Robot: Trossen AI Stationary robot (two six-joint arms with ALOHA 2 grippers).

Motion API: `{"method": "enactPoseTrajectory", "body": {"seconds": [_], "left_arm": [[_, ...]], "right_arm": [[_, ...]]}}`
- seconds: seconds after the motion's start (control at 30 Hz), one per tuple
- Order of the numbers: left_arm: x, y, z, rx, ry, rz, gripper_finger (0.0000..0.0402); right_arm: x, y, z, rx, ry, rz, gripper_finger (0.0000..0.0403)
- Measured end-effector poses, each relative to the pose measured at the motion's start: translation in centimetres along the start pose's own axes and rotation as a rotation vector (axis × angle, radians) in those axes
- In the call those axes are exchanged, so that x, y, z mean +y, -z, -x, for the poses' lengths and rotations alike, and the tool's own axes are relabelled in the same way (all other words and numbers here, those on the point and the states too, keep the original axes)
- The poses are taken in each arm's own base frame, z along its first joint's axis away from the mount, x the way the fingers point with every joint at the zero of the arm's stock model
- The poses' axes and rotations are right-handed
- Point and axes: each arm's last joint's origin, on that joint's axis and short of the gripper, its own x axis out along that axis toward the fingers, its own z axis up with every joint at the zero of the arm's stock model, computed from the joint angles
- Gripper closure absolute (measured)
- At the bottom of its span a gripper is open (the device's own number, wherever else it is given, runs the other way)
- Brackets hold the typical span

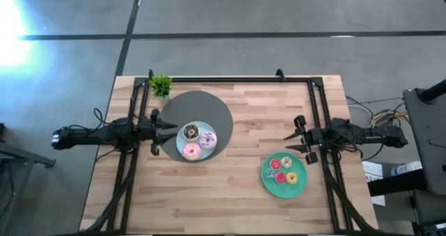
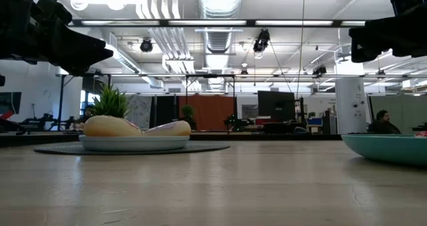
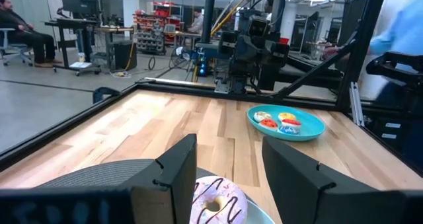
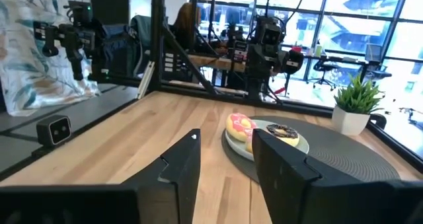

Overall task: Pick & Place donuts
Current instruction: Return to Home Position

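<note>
Across the wooden table [image 1: 230, 201], read from above with twelve o'clock at the far edge where the potted plant [image 1: 161, 85] stands, the donuts sit in two groups.

Toward ten o'clock from the table's middle lies a grey round mat [image 1: 209, 107]. A light-blue plate [image 1: 206, 153] rests on the six o'clock part of the mat and carries three donuts:
- a dark donut [image 1: 189, 132] at eleven o'clock on the plate
- a lilac donut [image 1: 208, 139] at three o'clock
- a pink donut [image 1: 191, 151] at seven o'clock

Toward four o'clock from the table's middle, directly on the wood, sits a green plate [image 1: 267, 183] with five smaller donuts:
- a white donut [image 1: 275, 164] at twelve o'clock
- a red donut [image 1: 286, 161] at eleven o'clock
- a pinkish-red donut [image 1: 281, 177] at seven o'clock
- a yellow donut [image 1: 292, 177] at four o'clock
- a blue donut at nine o'clock

The left gripper [image 1: 167, 133] hangs at nine o'clock of the light-blue plate, just beside its rim, and points toward three o'clock. Its jaws are partly open and hold nothing. In the left wrist view the lilac donut [image 3: 215, 201] shows low past the two dark fingers [image 3: 178, 171].

The right gripper [image 1: 289, 142] hangs near the green plate, at about twelve o'clock of it, and points toward nine o'clock. Its jaws are likewise partly open and empty. Beyond its fingers [image 4: 284, 164], the right wrist view shows the pink donut [image 4: 238, 125] and the dark donut [image 4: 283, 131] on the far plate.

In the low view both arms are dark shapes high above the tabletop. A seated person [image 2: 381, 123] shows in the room behind.
</note>
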Motion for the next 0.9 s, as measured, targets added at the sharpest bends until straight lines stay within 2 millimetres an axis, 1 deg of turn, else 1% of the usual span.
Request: {"method": "enactPoseTrajectory", "body": {"seconds": [0.27, 0.67, 0.9], "left_arm": [[0.00, 0.00, 0.00, 0.000, 0.000, 0.000, 0.0255], [0.00, 0.01, 0.00, 0.001, 0.000, 0.000, 0.0255], [0.00, 0.01, 0.00, 0.001, 0.000, 0.000, 0.0255]], "right_arm": [[0.00, 0.00, 0.00, 0.000, 0.000, 0.000, 0.0266], [0.00, 0.00, 0.00, 0.000, -0.001, 0.000, 0.0278], [0.00, 0.00, 0.00, 0.000, -0.001, 0.001, 0.0270]]}}
